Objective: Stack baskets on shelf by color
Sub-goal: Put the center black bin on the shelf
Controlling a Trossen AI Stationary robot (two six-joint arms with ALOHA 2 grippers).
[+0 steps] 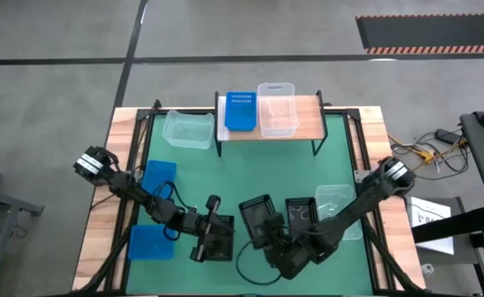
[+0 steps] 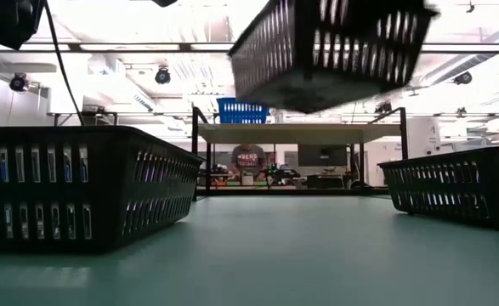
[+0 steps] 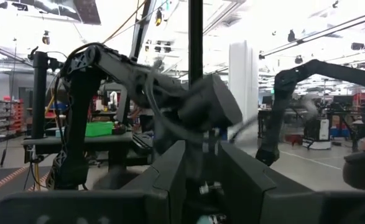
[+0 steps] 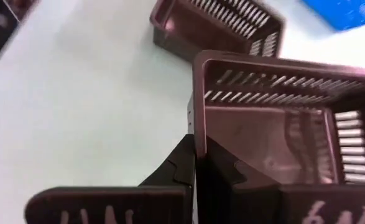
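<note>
Right gripper (image 4: 194,163) jaws clenched on wall of black mesh basket (image 1: 258,216), lifted off desk (image 1: 250,177) for carrying to shelf (image 1: 307,124). Left gripper (image 1: 211,239) at second black basket (image 1: 218,245); jaws slightly open.

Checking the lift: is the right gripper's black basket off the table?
Apart. Low view shows the black basket hanging well above the green table, with open room visible between.

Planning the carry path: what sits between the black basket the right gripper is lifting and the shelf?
In the high view, only bare green table lies between the lifted black basket in the right gripper and the shelf. The low view agrees.
</note>
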